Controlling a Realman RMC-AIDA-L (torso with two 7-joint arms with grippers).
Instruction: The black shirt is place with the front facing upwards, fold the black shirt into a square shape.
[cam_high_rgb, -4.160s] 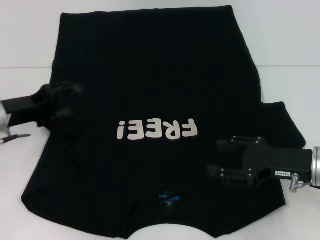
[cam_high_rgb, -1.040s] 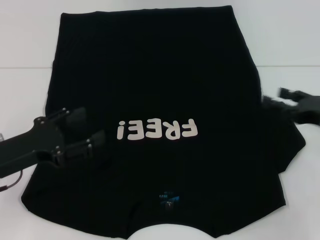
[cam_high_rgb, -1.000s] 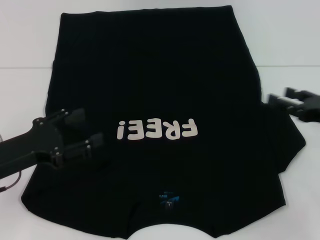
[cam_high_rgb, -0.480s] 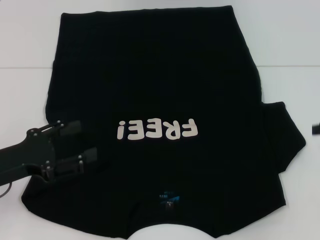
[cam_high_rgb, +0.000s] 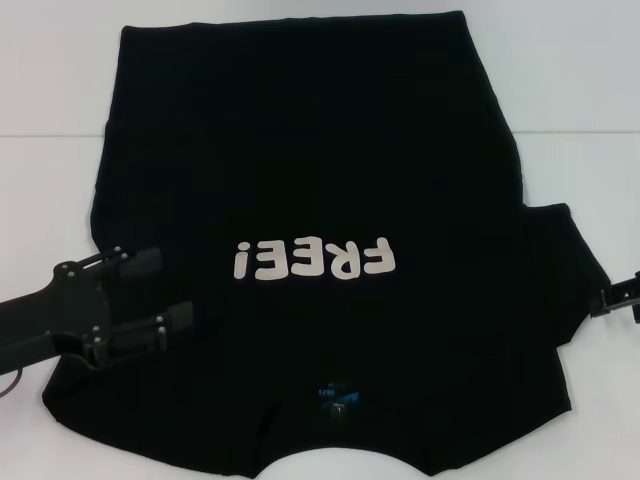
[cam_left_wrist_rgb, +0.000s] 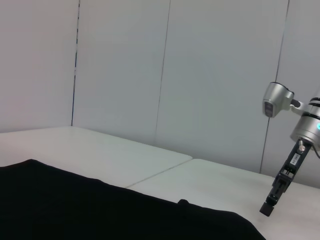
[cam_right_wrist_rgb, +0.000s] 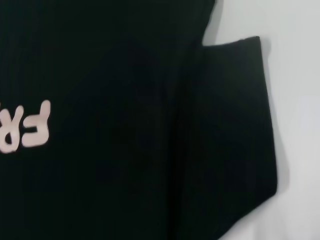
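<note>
Right pincer (cam_high_rgb: 612, 298) moves in toward the black cotton T-shirt's (cam_high_rgb: 300, 150) sleeve, state unclear; left pincer (cam_high_rgb: 165, 292), fingers apart, should clamp its sleeve edge.

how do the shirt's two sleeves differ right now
On the black shirt, the sleeve on the robot's right lies spread out past the body on the white table, its outline plain. The sleeve on the robot's left does not stick out; that edge runs nearly straight. The left gripper, open, is over the left edge; the right gripper is just off the right sleeve's edge. Both sides lie flat.
</note>
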